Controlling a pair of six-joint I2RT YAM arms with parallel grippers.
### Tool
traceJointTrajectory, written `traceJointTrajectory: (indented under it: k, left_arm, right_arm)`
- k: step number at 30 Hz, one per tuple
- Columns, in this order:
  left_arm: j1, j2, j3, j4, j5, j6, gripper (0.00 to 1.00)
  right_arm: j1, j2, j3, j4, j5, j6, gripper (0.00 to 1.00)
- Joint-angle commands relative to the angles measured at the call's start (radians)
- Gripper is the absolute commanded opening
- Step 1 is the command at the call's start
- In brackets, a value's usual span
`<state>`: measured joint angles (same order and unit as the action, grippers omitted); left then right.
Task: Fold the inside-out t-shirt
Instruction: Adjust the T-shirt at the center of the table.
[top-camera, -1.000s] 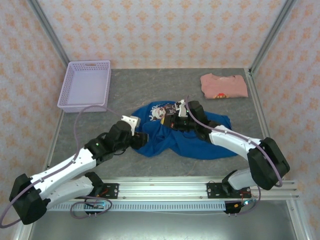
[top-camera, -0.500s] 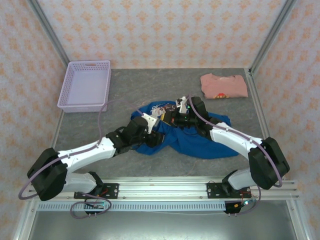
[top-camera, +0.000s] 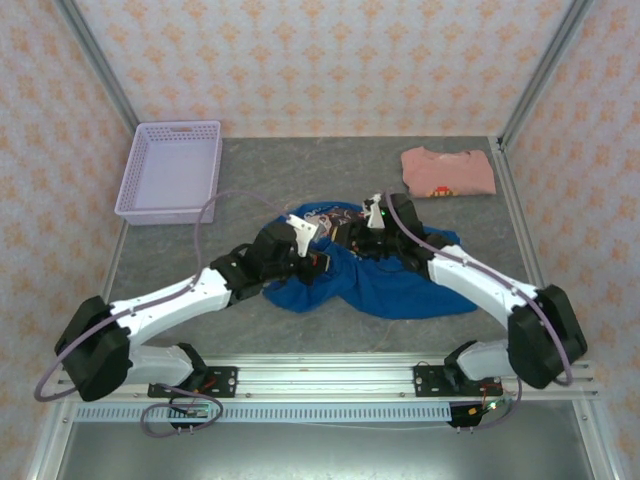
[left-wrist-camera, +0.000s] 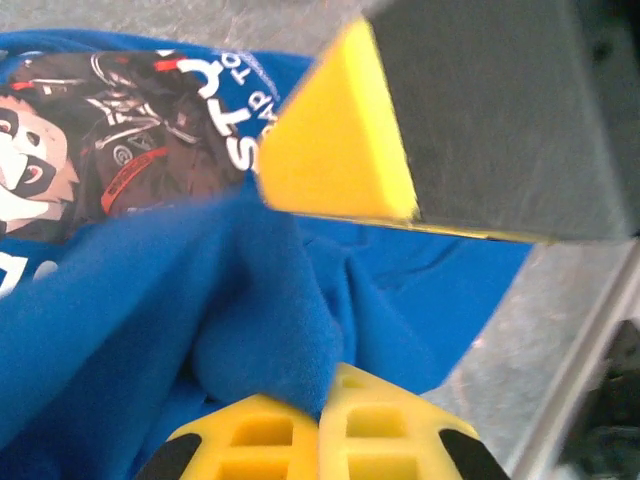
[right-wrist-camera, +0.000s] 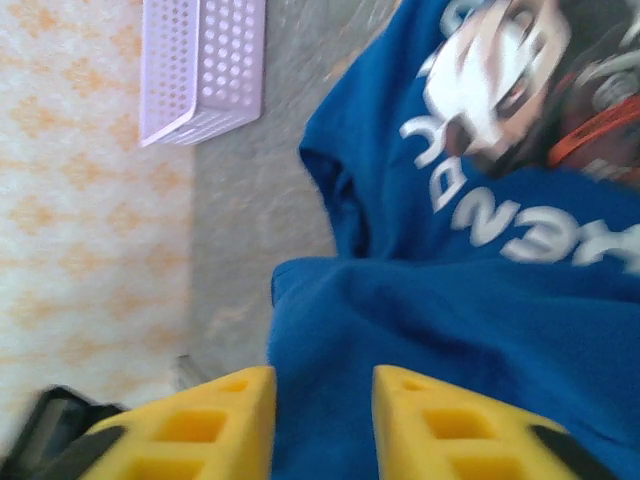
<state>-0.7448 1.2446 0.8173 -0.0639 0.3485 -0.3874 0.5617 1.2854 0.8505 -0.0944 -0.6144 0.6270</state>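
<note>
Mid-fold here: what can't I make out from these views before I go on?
- Top external: the t-shirt collar and sleeves, lost in its own bunched folds.
- Left wrist: how much cloth the left hand pinches, cut off by the bottom edge.
- Right wrist: the print lettering, blurred and cut by the right edge; whether the right hand touches cloth.
</note>
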Motion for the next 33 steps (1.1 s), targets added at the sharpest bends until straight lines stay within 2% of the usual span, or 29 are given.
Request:
traceJointTrajectory:
  k: [1, 5, 8, 11, 14, 15, 16, 17, 19, 20, 24, 29, 31, 33]
  left_arm:
    - [0.020, -0.075, 0.104, -0.124, 0.044, -0.172, 0.00]
    - [0.028, -0.070, 0.188, -0.243, 0.045, -0.286, 0.00]
    - [0.030, -0.055, 0.236, -0.280, 0.075, -0.335, 0.00]
    - [0.033, -0.042, 0.284, -0.335, 0.075, -0.354, 0.00]
    - [0.034, -0.045, 0.308, -0.344, 0.105, -0.364, 0.00]
    - [0.033, -0.048, 0.313, -0.352, 0.107, -0.365, 0.00]
    - [0.033, -0.051, 0.317, -0.360, 0.106, -0.361, 0.00]
    - [0.034, -0.054, 0.322, -0.374, 0.101, -0.354, 0.00]
    - [0.044, -0.063, 0.329, -0.402, 0.092, -0.342, 0.00]
    - [0.055, -0.066, 0.328, -0.403, 0.100, -0.346, 0.00]
    - [0.094, -0.065, 0.329, -0.388, 0.185, -0.373, 0.00]
    - [0.096, -0.024, 0.374, -0.431, 0.250, -0.362, 0.00]
    - [0.096, -0.013, 0.386, -0.448, 0.257, -0.361, 0.00]
    - [0.096, -0.006, 0.395, -0.458, 0.260, -0.361, 0.00]
  right_arm:
    - [0.003, -0.185, -0.037, -0.131, 0.170, -0.263, 0.41]
    - [0.055, -0.296, -0.164, -0.071, 0.139, -0.339, 0.48]
    - [0.148, -0.323, -0.208, 0.002, 0.149, -0.387, 0.52]
    - [0.205, -0.289, -0.213, 0.068, 0.175, -0.410, 0.53]
    - [0.230, -0.193, -0.201, 0.124, 0.198, -0.398, 0.53]
    - [0.235, -0.161, -0.196, 0.134, 0.224, -0.384, 0.51]
    - [0.236, -0.141, -0.196, 0.140, 0.247, -0.372, 0.42]
    - [0.236, -0.134, -0.198, 0.142, 0.257, -0.375, 0.29]
    - [0.236, -0.154, -0.203, 0.092, 0.307, -0.382, 0.07]
    - [0.234, -0.172, -0.201, 0.034, 0.356, -0.390, 0.00]
    - [0.201, -0.221, -0.166, -0.234, 0.533, -0.360, 0.00]
    - [0.205, -0.270, -0.090, -0.395, 0.573, -0.409, 0.33]
    - [0.219, -0.324, -0.078, -0.392, 0.555, -0.484, 0.41]
    - [0.239, -0.383, -0.098, -0.330, 0.487, -0.544, 0.46]
